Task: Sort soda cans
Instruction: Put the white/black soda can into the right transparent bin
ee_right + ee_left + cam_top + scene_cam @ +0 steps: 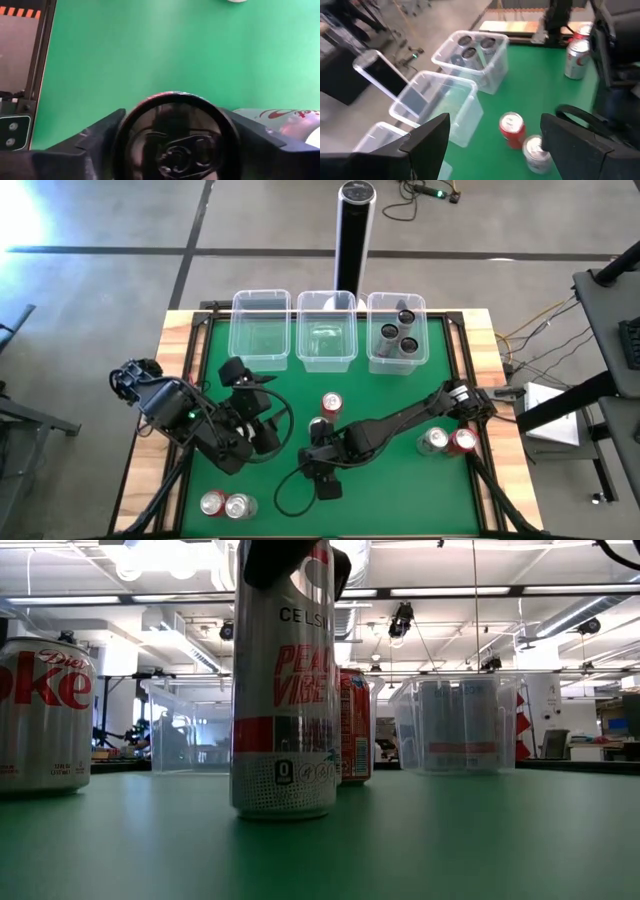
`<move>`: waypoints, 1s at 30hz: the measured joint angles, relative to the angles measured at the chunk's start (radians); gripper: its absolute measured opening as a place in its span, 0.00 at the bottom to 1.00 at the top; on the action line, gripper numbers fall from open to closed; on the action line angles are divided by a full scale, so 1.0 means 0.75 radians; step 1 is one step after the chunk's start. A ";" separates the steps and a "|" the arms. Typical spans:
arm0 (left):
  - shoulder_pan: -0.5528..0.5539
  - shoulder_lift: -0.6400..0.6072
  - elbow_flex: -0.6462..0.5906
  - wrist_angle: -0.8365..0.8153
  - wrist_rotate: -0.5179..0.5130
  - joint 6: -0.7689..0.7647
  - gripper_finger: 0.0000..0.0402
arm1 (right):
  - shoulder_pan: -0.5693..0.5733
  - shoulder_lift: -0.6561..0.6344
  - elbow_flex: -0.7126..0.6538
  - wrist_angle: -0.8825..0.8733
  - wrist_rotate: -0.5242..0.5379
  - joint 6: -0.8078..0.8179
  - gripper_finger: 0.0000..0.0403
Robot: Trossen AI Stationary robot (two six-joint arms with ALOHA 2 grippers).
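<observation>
High view first, since it settles the geometry for you: the right gripper point(175, 131) sits around the middle of the bench point(400, 490), closed on the top of the silver Celsius can point(285, 690). That can stands upright, long axis vertical, with its base looking like it's down on the green surface in the low view. All three clear tubs line the far edge, so from the gripper the drop-off lies straight toward that far edge. The middle tub point(327, 330) is pretty much dead ahead and the red can point(331, 403) stands right in that lane, just beyond the held one. I'd guess you need to lift clear of it before travelling.

The right arm obviously owns this can. The left gripper point(495, 132) hangs over the left half of the bench with its fingers spread wide and nothing between them, pointed rightward across the bench.

Count, as far as I can see:
- three tubs: left tub point(261, 328) and the middle one look empty, right tub point(397, 332) holds three dark-topped cans
- seven cans on the bench: the held one, the red one beside it, a silver one next to the red, a silver and red pair point(447, 442) near the right edge, and a red and silver pair point(225, 505) by the near-left corner

So ten cans visible in total.
</observation>
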 joint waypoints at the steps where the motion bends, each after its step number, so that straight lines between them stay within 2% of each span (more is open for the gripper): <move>1: 0.000 -0.002 0.000 0.000 -0.005 0.007 0.73 | 0.000 0.000 0.000 0.000 -0.001 0.000 0.70; 5: 0.001 -0.013 0.000 0.000 -0.007 0.042 0.73 | -0.001 -0.001 0.039 -0.050 -0.069 -0.002 0.61; 9: 0.009 -0.037 0.000 0.000 -0.038 0.085 0.73 | -0.001 -0.016 0.179 -0.127 -0.158 -0.019 0.61; 14: 0.034 -0.091 0.000 0.000 -0.059 0.110 0.73 | -0.003 -0.111 0.424 -0.191 -0.154 -0.063 0.61; 16: 0.036 -0.123 0.000 0.000 -0.061 0.121 0.73 | -0.015 -0.159 0.488 -0.224 -0.105 -0.087 0.62; 21: 0.035 -0.207 0.000 0.000 -0.159 0.133 0.73 | -0.074 -0.360 0.406 -0.276 0.114 -0.111 0.61; 27: 0.036 -0.237 0.001 0.000 -0.266 0.129 0.73 | -0.233 -0.588 0.234 -0.329 0.392 -0.104 0.61; 30: 0.043 -0.237 0.001 0.000 -0.266 0.116 0.73 | -0.366 -0.704 0.108 -0.354 0.447 -0.094 0.61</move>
